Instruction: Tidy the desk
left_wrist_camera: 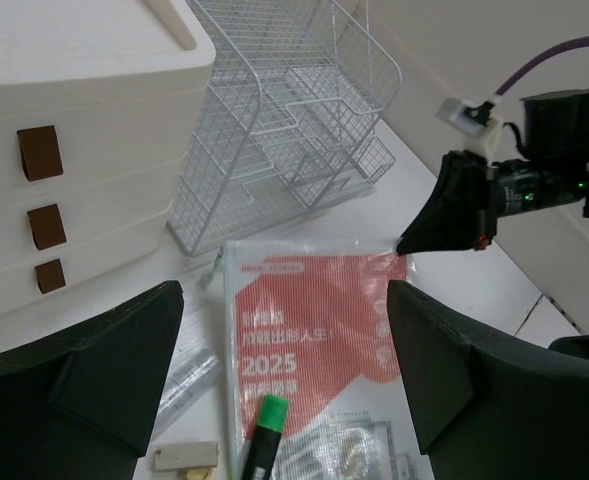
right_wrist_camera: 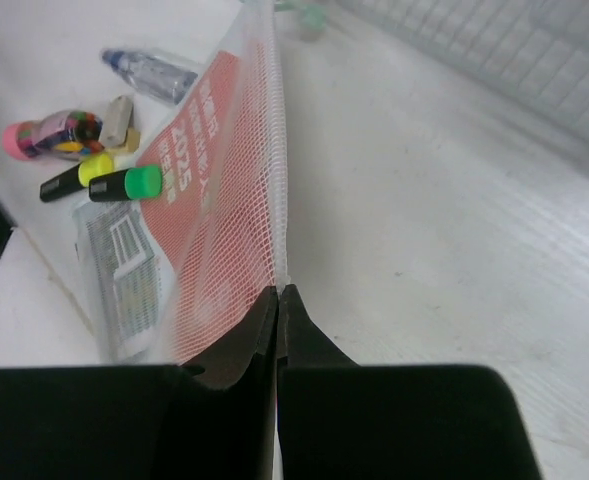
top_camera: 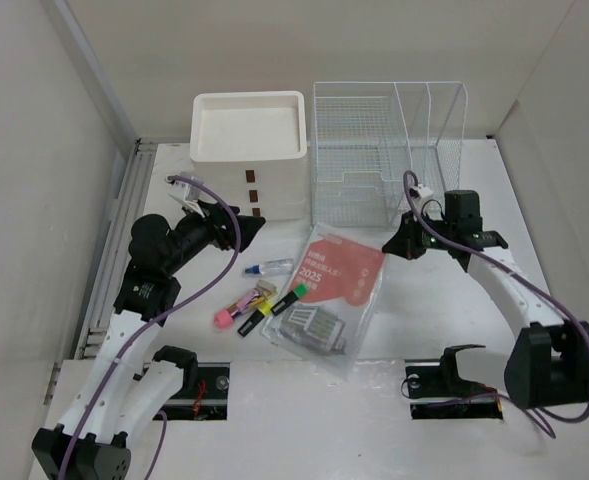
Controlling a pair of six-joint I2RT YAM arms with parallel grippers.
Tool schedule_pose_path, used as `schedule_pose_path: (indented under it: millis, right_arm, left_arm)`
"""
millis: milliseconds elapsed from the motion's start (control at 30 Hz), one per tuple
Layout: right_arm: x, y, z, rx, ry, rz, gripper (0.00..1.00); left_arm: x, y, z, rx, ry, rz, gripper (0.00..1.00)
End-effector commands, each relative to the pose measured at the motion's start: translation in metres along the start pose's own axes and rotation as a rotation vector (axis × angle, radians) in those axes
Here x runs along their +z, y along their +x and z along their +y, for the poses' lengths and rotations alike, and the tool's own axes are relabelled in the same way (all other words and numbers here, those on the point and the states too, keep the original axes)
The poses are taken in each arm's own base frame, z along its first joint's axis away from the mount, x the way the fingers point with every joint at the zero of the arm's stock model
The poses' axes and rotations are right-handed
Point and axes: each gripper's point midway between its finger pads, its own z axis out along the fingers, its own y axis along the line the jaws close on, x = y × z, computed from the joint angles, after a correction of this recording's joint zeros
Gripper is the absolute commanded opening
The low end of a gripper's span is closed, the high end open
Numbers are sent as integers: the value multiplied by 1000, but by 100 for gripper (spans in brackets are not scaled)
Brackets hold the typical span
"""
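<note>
Now the white matte counter is stretching between beige walls, showing open surface right of the mesh pouch. The right gripper is pinching the pouch's edge, jaws closed. The left gripper is hovering wide open, holding nothing.

Red booklet inside mesh pouch: "2025" in white on the cover. Smaller lines of characters above it. Not legible.
</note>
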Motion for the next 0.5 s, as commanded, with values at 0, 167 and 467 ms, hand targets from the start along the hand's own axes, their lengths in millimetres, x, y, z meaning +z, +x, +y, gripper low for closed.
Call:
schedule_pose_path:
  millis: [0, 167, 467]
  right_arm:
    - [-22, -48, 5, -174, 66, -134, 0]
    - [-48, -71, 15, -242, 138, -164, 0]
    - [-105, -105, 53, -373, 219, -278, 0]
  left_arm:
    - [0, -14, -10, 41, 38, -37, 80]
    - [0, -16, -17, 33, 71, -41, 79]
    - [-1, -29, -32, 44, 138, -81, 79]
